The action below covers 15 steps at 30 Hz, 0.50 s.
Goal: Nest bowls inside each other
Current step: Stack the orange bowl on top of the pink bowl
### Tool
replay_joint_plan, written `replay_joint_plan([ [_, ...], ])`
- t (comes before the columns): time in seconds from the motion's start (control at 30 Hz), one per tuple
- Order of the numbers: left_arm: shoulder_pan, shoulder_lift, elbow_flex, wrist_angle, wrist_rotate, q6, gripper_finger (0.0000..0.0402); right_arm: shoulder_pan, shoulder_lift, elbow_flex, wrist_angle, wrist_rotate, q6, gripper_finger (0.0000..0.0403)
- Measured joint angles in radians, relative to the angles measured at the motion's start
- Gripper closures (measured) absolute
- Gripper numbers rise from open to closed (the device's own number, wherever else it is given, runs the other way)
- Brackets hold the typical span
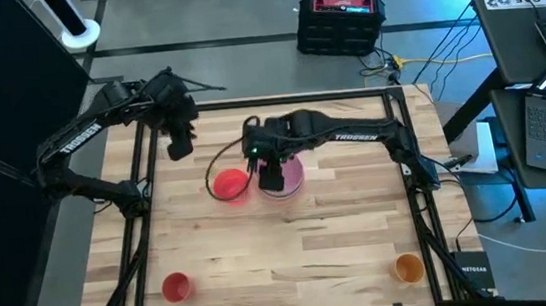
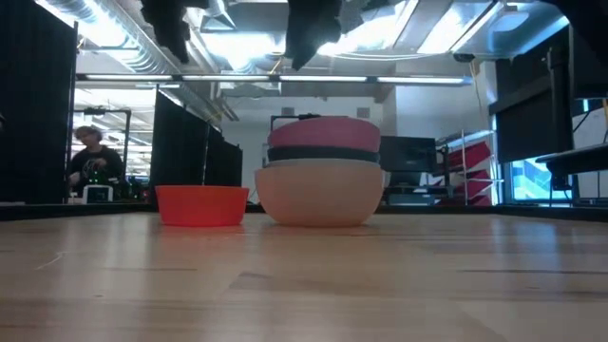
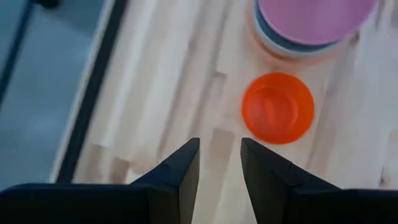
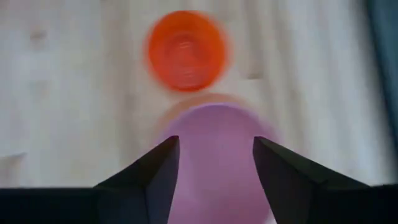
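Note:
A stack of nested bowls (image 2: 320, 195) stands mid-table on its peach bottom bowl, with a dark teal bowl (image 2: 323, 152) in that and a pink bowl (image 2: 323, 131) on top. A red bowl (image 1: 229, 185) rests on its base just left of the stack. My right gripper (image 4: 214, 162) hangs open above the pink bowl (image 4: 214, 134), clear of it. My left gripper (image 3: 219, 162) is open over bare wood toward the far left, with nothing between its fingers. It sees the red bowl (image 3: 278, 107) and the stack (image 3: 314, 25) ahead.
A small red bowl (image 1: 175, 286) sits near the front left corner and a small orange bowl (image 1: 409, 266) near the front right. A dark cable (image 1: 212, 164) loops over the table by the red bowl. Bare wood lies between the stack and the front edge.

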Motion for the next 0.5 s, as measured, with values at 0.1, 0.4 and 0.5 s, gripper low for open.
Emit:
replay_joint_plan([
  [0.1, -0.025, 0.009, -0.047, 0.041, 0.038, -0.008, 0.0298, -0.007, -0.008, 0.041, -0.020, 0.060, -0.012, 0.0221],
  [0.4, -0.114, 0.025, -0.270, 0.282, 0.070, -0.060, 0.0297, -0.010, -0.082, 0.075, -0.030, 0.139, -0.013, 0.0210],
  [0.5, -0.123, 0.060, -0.300, 0.316, 0.035, -0.073, 0.0297, -0.010, -0.107, 0.075, -0.023, 0.144, -0.013, 0.0210],
])
